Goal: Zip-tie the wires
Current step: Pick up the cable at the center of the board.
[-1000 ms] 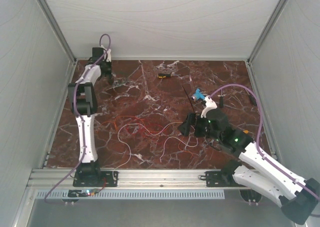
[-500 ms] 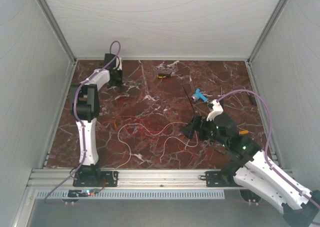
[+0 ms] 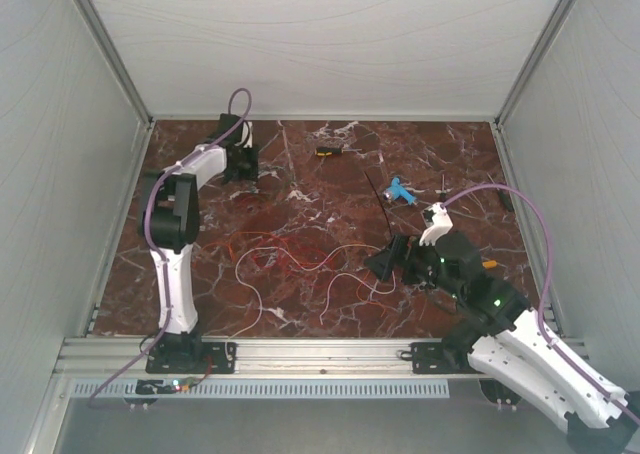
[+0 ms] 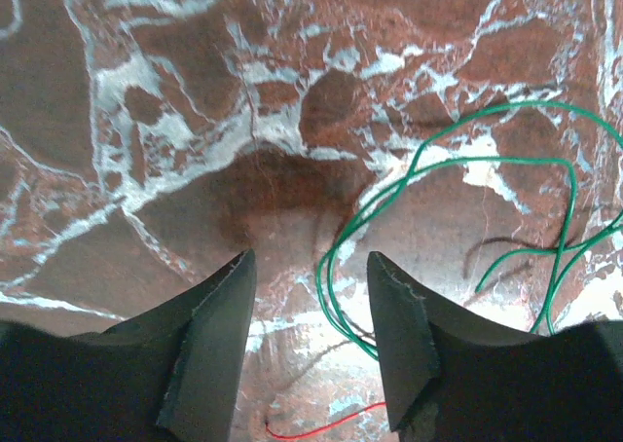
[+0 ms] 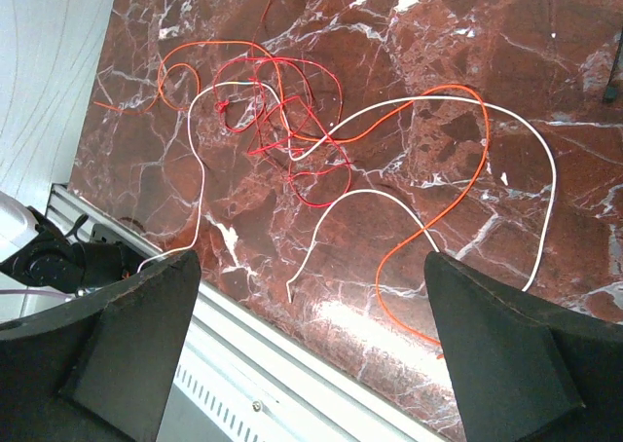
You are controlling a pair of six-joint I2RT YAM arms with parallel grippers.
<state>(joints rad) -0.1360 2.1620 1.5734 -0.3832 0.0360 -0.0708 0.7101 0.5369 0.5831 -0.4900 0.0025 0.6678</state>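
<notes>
Left end effector (image 4: 310, 262) shifted right, parted, right end effector (image 5: 311, 262) over wires (image 5: 282, 130)

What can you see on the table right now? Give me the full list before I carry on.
wires: several strands, white, red and orange, loose tangle on the near middle of the table
green wire: at least one, green, looped on the marble under the left fingers
zip tie: one, black, flat, right of centre
hand tool: one, black and yellow, far middle
small blue item: one, blue, just right of the zip tie
table: one, red-brown marble, white veins
left arm: white and black, reaching far left; left fingers apart, nothing held
right arm: white and black; right fingers wide apart, nothing held
</notes>
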